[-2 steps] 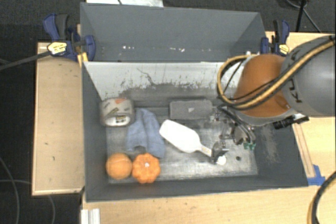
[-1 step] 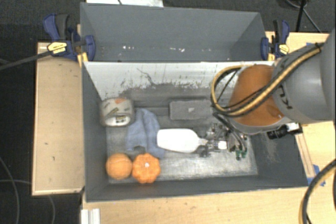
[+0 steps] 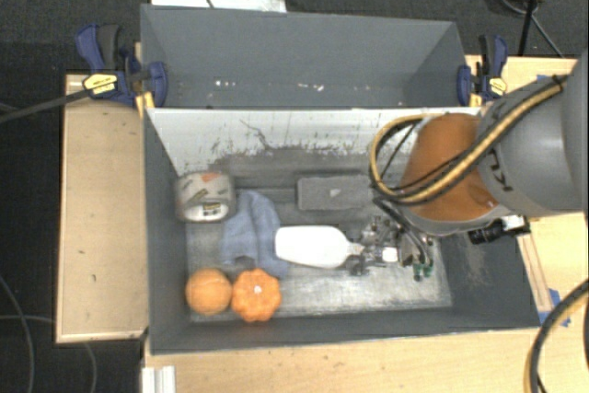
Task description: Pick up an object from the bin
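My gripper (image 3: 366, 255) is low in the right half of the bin, its fingertips just right of a white oval piece (image 3: 311, 247) that lies flat on the floor. The tip nearest that piece touches or nearly touches its right end. Behind the white piece lies a flat grey rectangular block (image 3: 332, 193). A crumpled blue cloth (image 3: 251, 230) lies left of the white piece.
Two orange balls (image 3: 209, 292) (image 3: 256, 295) sit by the front wall at the left. A roll of silvery tape (image 3: 204, 196) rests near the left wall. The arm, with its orange cover and cables, overhangs the bin's right side.
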{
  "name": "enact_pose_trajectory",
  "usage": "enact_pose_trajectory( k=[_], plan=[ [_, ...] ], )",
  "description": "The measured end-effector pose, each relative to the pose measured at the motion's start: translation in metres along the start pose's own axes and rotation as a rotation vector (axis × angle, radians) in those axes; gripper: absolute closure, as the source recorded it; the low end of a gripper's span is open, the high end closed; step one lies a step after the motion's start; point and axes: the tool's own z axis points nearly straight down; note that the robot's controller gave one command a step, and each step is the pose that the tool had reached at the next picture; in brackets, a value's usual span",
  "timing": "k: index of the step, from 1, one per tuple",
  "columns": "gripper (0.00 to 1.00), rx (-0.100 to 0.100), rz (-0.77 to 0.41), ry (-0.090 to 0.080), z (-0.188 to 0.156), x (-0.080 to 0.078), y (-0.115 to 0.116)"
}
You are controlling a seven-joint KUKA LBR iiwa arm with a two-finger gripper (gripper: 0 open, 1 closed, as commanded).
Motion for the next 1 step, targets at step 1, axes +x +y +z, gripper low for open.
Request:
enact_pose_trajectory(
  k=[1],
  plan=[
    [1.00,0.001,-0.015,0.002,-0.1562,-0.0061,-0.0223]
  ],
)
